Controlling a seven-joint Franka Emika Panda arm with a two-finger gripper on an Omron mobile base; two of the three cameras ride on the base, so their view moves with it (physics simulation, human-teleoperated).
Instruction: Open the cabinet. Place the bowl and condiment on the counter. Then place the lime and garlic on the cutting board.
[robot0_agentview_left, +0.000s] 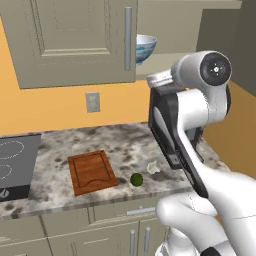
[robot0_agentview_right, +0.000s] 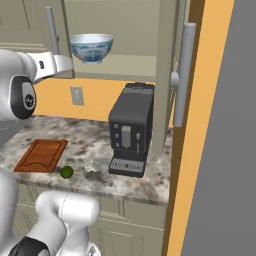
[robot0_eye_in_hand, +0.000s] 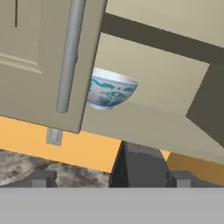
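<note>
Kitchen wall cabinet (robot0_agentview_right: 125, 35) has its right door swung wide, left door (robot0_eye_in_hand: 39, 61) shut. My gripper (robot0_eye_in_hand: 109, 179) is spread, holding nothing. Bowl (robot0_eye_in_hand: 110, 91) sits on the shelf at 12 o'clock, partly behind the left door's handle (robot0_eye_in_hand: 70, 52).

Risks: fingers could clip that handle or door edge reaching in; a rim pinch may tip the bowl off the shelf.

Count: 1 bowl, 1 lime (robot0_agentview_left: 136, 179), 1 garlic (robot0_agentview_left: 153, 167), 1 cutting board (robot0_agentview_left: 91, 171), all but the bowl on the counter (robot0_agentview_left: 60, 150). Can't spot the condiment.
</note>
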